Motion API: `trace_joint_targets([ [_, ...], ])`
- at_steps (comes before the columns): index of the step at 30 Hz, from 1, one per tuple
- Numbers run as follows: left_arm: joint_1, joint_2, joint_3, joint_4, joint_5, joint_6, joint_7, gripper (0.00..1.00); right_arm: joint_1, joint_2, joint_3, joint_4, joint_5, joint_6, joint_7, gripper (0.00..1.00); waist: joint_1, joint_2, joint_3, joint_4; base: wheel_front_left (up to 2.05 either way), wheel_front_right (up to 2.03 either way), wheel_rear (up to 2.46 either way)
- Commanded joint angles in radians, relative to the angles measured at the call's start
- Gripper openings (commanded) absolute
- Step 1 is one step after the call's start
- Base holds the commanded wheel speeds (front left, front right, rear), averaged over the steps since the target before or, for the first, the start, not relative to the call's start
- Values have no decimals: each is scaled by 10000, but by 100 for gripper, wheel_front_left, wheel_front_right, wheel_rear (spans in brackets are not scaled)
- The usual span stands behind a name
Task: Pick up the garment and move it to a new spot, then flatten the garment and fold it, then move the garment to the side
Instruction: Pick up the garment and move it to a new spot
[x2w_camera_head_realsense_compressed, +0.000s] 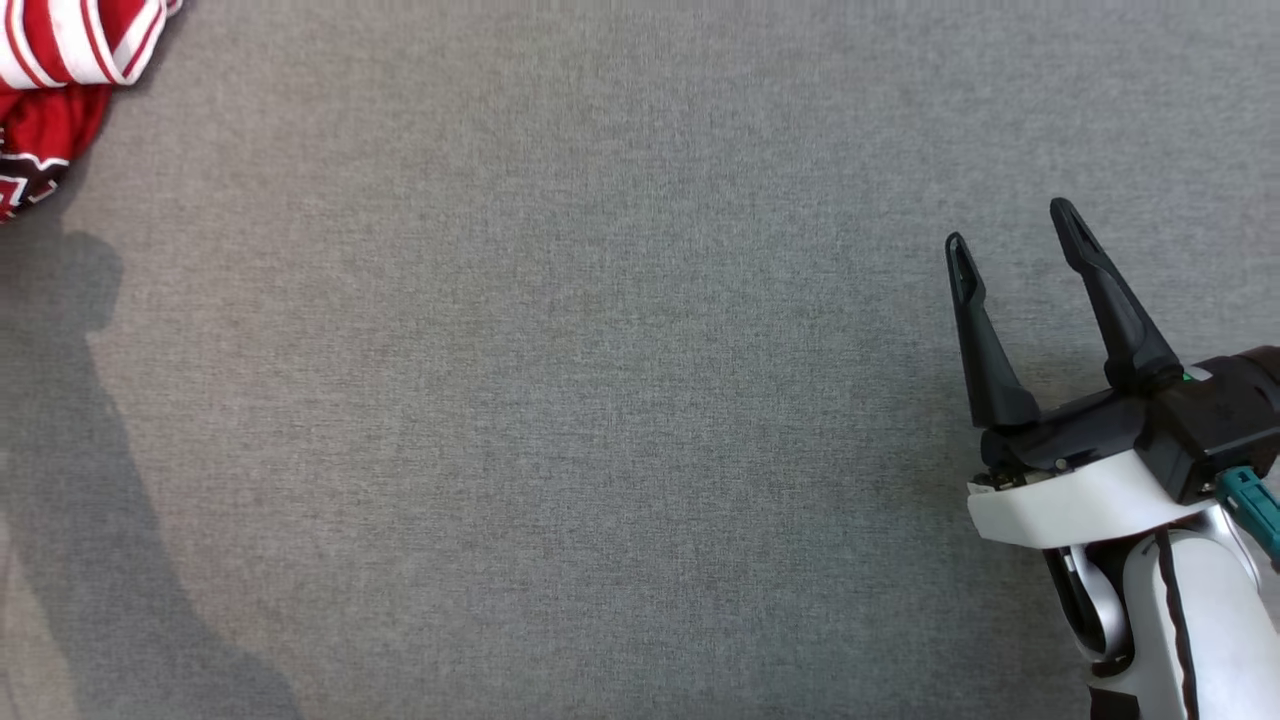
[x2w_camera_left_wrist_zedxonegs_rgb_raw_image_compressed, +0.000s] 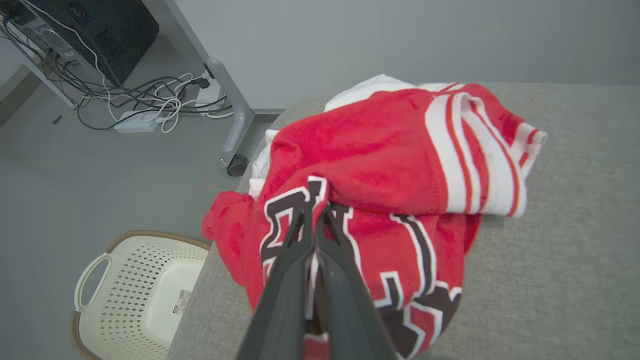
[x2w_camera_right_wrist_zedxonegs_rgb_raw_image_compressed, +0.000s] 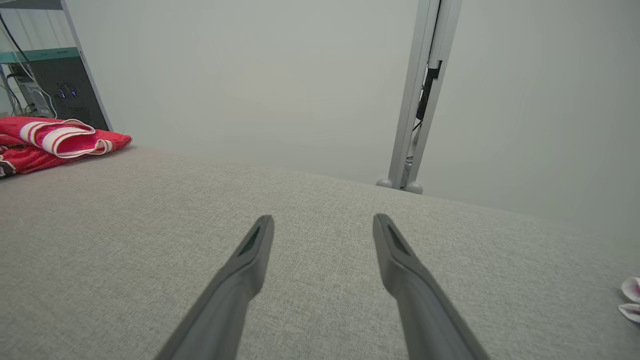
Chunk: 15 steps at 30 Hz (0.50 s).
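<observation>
The garment is a red jersey with white stripes and dark lettering, bunched at the grey table's left end. It peeks in at the head view's top left corner as the garment and lies far left in the right wrist view as the garment. My left gripper is shut, its fingers pinching a fold of the lettered cloth. My right gripper stands open over bare table at the lower right, far from the cloth; the right gripper holds nothing.
A cream laundry basket sits on the floor beside the table's left end. A desk leg, cables and a computer case stand beyond. The grey table top spreads between cloth and right arm. A post rises behind it.
</observation>
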<state>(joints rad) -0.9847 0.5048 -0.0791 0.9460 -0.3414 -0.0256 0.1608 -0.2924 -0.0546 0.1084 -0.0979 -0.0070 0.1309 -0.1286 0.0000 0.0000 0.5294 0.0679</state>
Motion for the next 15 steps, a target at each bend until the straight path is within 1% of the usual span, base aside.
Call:
trace_joint_targets([
  [1,-161,140,-34,6,67,-27,-90,0,90,-9,-10,65,64,-3,-103,100,0,0,-254,-18,0,0,0],
  [9,-476,265,-700,-253,539,-418,-593,0,432,14,-122,758,326,-3,-498,100,0,0,-1791,-149,0,0,0],
  [10,-573,228,-932,-377,649,-557,-612,0,542,18,-148,952,471,-3,-590,100,0,0,-2231,-207,0,0,0],
  [15,-880,-79,-1650,-862,865,-879,-591,0,921,17,-231,1370,852,-3,-785,100,0,0,-3287,-417,0,0,0],
])
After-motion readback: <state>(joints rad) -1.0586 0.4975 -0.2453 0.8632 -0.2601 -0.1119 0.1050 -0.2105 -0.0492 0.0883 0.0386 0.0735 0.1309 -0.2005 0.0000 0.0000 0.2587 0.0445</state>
